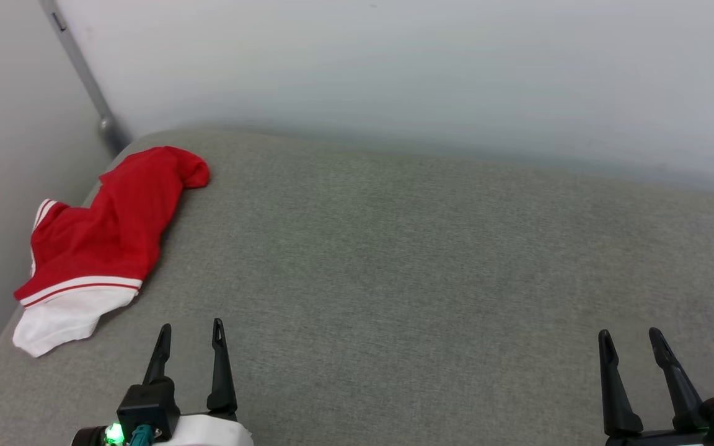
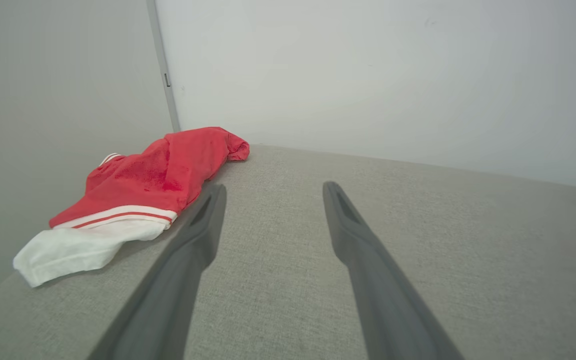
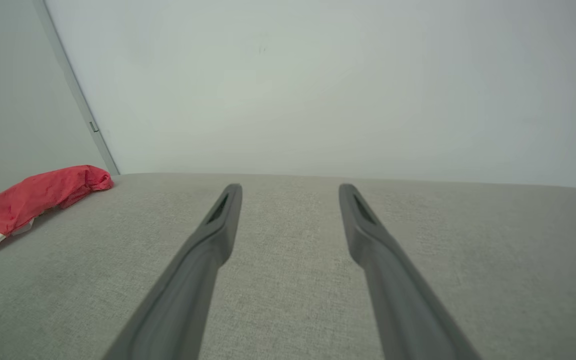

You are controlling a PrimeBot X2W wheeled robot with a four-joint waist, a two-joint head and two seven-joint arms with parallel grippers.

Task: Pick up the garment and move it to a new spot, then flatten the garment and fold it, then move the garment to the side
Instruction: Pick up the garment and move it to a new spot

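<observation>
left gripper [image 2: 272, 189] spread wide, nothing between the fingers [image 2: 193, 250], grey cushion [image 2: 468, 260] under it. red shirt [image 2: 153, 175] crumpled at the cushion's left edge by the wall [image 2: 368, 75] corner, white sleeve nearest. Fingertips well above the cushion, right of the shirt; no contact.

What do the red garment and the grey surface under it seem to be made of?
The garment: probably thin, soft fabric, matte; it lies crumpled in loose folds. The grey surface: apparently woven upholstery cloth over padding, matte; a fine weave shows in the left wrist view, and its edges are rounded.
</observation>
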